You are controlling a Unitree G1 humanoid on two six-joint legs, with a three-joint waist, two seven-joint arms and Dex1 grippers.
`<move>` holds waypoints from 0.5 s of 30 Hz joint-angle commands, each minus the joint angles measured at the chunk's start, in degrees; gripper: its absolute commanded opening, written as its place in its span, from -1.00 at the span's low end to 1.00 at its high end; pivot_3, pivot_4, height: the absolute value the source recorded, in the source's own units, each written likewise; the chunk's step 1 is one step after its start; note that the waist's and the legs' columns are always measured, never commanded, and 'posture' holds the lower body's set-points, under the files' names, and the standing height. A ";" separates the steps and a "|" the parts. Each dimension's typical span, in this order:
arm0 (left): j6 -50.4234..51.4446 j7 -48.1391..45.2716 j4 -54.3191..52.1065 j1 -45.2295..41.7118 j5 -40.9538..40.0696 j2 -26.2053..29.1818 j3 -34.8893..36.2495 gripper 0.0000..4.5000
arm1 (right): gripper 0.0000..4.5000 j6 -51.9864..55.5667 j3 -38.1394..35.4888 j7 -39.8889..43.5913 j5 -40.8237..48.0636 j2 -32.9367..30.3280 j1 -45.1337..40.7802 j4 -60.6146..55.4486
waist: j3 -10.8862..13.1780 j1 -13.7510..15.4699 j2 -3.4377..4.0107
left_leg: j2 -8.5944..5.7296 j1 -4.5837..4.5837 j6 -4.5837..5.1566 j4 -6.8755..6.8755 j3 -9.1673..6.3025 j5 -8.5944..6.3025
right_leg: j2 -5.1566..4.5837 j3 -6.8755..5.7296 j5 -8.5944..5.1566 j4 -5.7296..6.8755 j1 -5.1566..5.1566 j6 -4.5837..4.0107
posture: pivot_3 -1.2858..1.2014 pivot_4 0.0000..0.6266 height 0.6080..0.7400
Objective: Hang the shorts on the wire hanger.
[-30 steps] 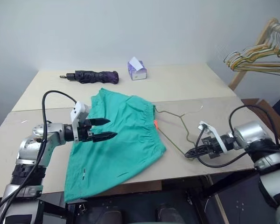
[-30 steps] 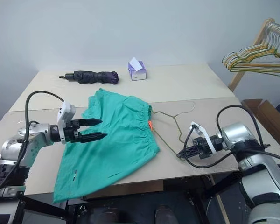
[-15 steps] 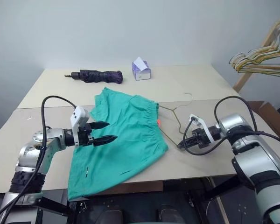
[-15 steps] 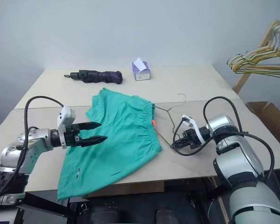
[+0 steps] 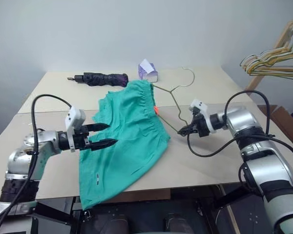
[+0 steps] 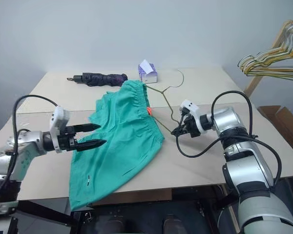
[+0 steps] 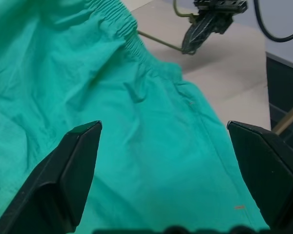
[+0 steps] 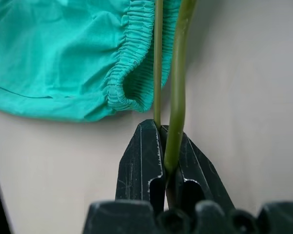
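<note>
You see the right gripper [image 5: 181, 131] clamped on the wire hanger [image 5: 172, 95], waistband of the shorts [image 5: 122, 136] lifted; left gripper [image 5: 105, 135] gapes empty over the shorts.

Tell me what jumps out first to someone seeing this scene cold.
The teal-green shorts sprawl across the middle of the table, one end hanging over the near edge. The right claw is shut on a corner of the wire hanger, tilting it up with the waistband caught on it. The left claw hovers open above the cloth; a dark umbrella lies at the back.
</note>
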 commanded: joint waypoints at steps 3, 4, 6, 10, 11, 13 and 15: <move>0.23 -9.62 5.20 -17.97 -9.55 7.02 9.45 0.97 | -1.00 -3.33 2.46 -5.11 -5.66 -0.55 1.95 -19.25 | 0.01 -0.10 -0.04 | 0.02 -0.43 -0.15 0.18 -0.15 0.09 | 0.02 -0.14 0.01 0.16 -0.37 -0.01 | 0.10 -1.00 1.00; -1.74 -12.61 8.72 -20.97 -7.16 8.71 7.45 0.97 | -1.00 -4.00 2.82 -6.00 -6.43 -0.17 2.09 -21.05 | 0.00 -0.26 -0.02 | 0.01 -0.43 -0.15 0.18 -0.14 0.09 | 0.01 -0.14 0.00 0.14 -0.36 0.00 | 0.10 -1.00 1.00; -4.54 -16.74 14.16 -25.19 -3.51 10.74 4.13 0.97 | -1.00 -4.64 3.41 -7.12 -7.44 0.26 2.31 -23.33 | -0.01 -0.50 0.03 | -0.06 -0.31 -0.15 0.13 -0.09 0.09 | -0.03 -0.08 -0.01 0.10 -0.28 0.01 | 0.10 -1.00 1.00; -14.75 -24.62 26.89 -34.50 7.94 12.27 -5.37 0.97 | -1.00 -5.07 5.29 -7.67 -9.34 1.14 1.93 -26.13 | -0.02 -0.27 0.07 | -0.05 -0.12 -0.16 0.03 -0.06 0.10 | 0.03 -0.06 -0.01 0.17 -0.18 0.01 | 0.11 -1.00 1.00; -17.18 -26.07 30.19 -37.00 9.72 12.48 -8.36 0.97 | -1.00 -4.87 5.82 -7.85 -10.00 1.48 1.76 -26.83 | -0.02 -0.23 0.06 | -0.03 -0.15 -0.17 0.04 -0.06 0.11 | 0.06 -0.06 -0.01 0.16 -0.19 0.01 | 0.11 -1.00 1.00; -21.10 -27.06 35.23 -40.65 11.43 12.55 -13.08 0.97 | -1.00 -4.91 6.28 -8.15 -10.64 1.98 1.80 -27.99 | -0.01 -0.17 0.05 | -0.03 -0.24 -0.17 0.08 -0.07 0.11 | 0.07 -0.07 -0.01 0.16 -0.25 0.01 | 0.11 -1.00 1.00; -24.25 -27.16 39.51 -44.37 12.85 12.21 -18.41 0.97 | -1.00 -3.42 7.00 -7.65 -11.02 2.44 1.83 -29.62 | -0.01 -0.17 0.04 | -0.04 -0.41 -0.17 0.13 -0.10 0.11 | 0.04 -0.07 -0.01 0.13 -0.35 0.01 | 0.11 -1.00 1.00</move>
